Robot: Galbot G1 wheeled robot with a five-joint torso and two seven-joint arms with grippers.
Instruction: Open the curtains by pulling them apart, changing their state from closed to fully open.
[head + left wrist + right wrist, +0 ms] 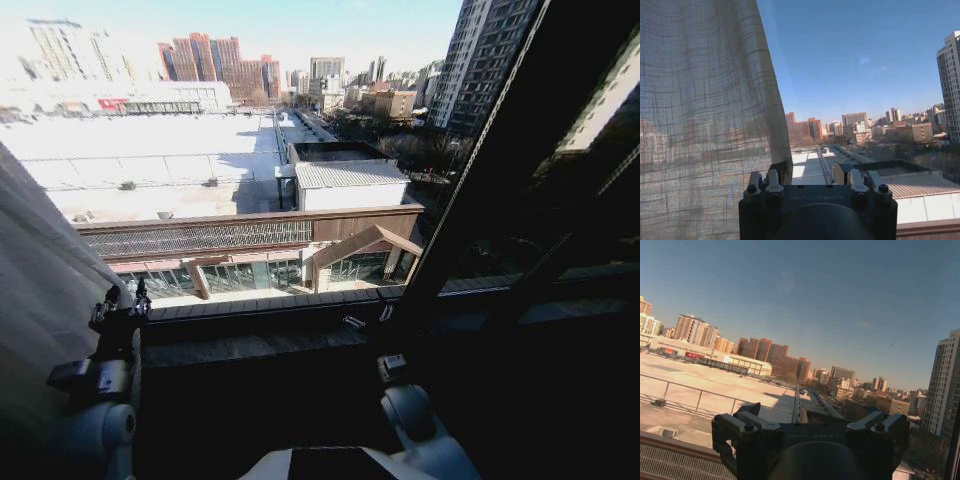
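Note:
A sheer white curtain (40,290) hangs bunched at the far left of the window in the head view, with open glass and the city to its right. In the left wrist view the same curtain (705,115) covers the side by one finger, and its free edge falls just beside that finger. My left gripper (122,300) (815,184) is raised at the curtain's edge, open, with nothing between its fingers. My right gripper (390,365) (812,426) is low near the middle of the window, open and holding nothing, and faces bare glass.
A dark window sill (250,345) runs across below the glass, just beyond both grippers. A broad dark window frame bar (480,180) slants up on the right. Rooftops and towers lie outside.

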